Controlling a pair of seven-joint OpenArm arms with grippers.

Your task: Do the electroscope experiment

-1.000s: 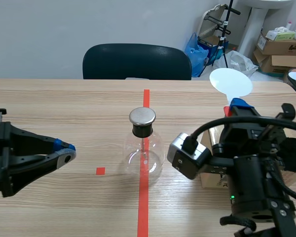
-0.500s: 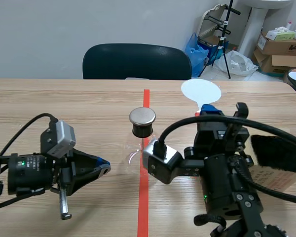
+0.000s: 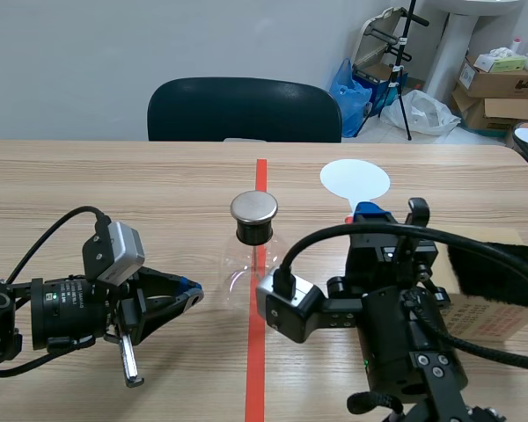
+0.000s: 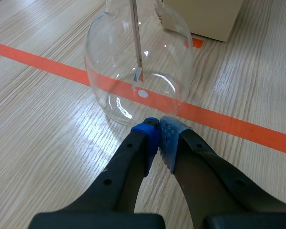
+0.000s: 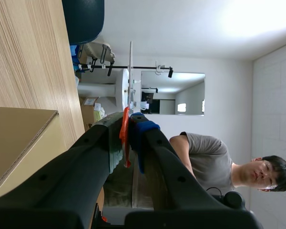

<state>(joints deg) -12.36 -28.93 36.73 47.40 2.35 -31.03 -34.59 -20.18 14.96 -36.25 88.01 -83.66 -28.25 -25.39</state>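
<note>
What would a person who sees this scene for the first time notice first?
Most striking is the glass flask with its metal cap, standing on the orange-red tape line at the middle of the table. The right claw holds a white disc by its orange handle, raised to the right of the flask. The left claw, shut on nothing, sits low near the flask's base.

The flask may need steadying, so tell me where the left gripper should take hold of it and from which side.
Probably the black stopper at the neck, approached level from the left gripper's own side. The flask stands upright. Its glass bulb is round, smooth and wide, while the stopper under the metal cap is narrow and straight-sided.
</note>
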